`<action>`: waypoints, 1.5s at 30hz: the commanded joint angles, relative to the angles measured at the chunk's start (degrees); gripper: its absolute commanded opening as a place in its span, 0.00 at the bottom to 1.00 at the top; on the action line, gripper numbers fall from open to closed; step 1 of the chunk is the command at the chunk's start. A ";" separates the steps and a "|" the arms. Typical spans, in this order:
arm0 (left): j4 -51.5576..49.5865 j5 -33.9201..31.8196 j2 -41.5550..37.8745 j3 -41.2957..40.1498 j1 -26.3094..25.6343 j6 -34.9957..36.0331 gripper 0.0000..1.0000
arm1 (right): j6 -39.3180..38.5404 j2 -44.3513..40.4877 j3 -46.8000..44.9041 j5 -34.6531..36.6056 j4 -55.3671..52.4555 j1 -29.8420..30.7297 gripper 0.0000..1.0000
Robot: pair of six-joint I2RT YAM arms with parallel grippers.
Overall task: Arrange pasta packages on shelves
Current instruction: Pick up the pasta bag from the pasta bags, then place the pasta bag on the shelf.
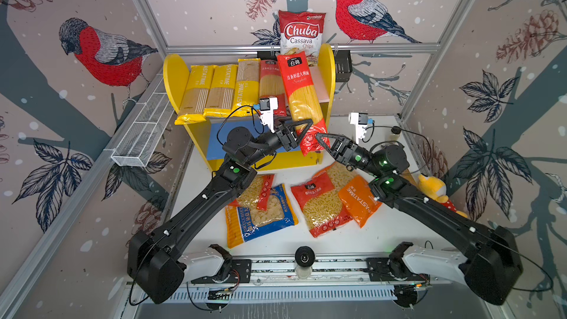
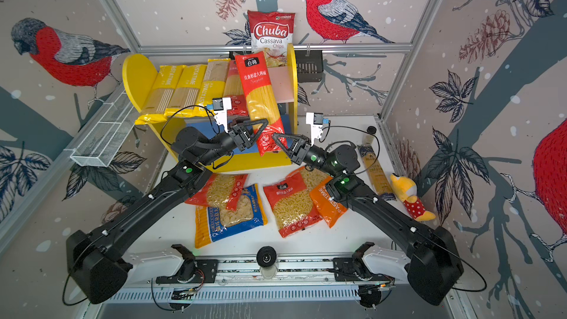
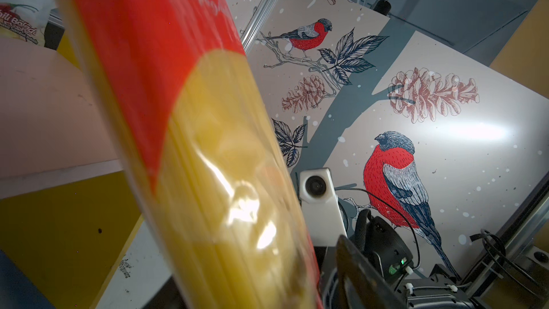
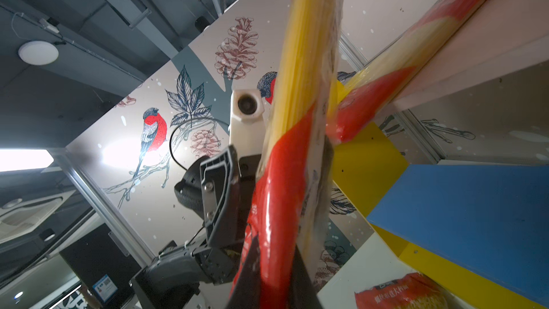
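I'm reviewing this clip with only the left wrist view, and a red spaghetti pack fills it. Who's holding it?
Observer: The right pincer is shut on the lower end of the red spaghetti pack.
Operator: And the left one?
Observer: The left pincer is open, right beside the pack.
Operator: Where's the pack's top end?
Observer: Up over the pink upper board, near the chips bag. The pack is tilted, not lying flat.
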 commanded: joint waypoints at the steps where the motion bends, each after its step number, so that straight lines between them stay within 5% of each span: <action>1: 2.86 0.46 -0.71 -0.81 0.12 0.33 0.66 | 1.51 1.95 4.70 6.45 7.86 -0.45 0.00; 9: 3.40 -1.13 -4.14 -7.21 0.12 -0.46 0.67 | 5.15 11.47 15.70 13.69 -0.75 -0.91 0.00; 26: -3.17 -6.75 -14.84 -18.61 0.12 1.73 0.67 | 9.77 23.14 29.03 13.16 -13.90 2.16 0.00; 40: -1.53 -6.12 -13.48 -19.06 0.12 1.00 0.67 | 10.98 21.49 28.14 14.50 -16.35 1.32 0.12; 45: -1.75 -6.19 -13.54 -19.21 0.12 0.92 0.67 | 11.27 22.07 28.87 13.44 -17.00 1.31 0.28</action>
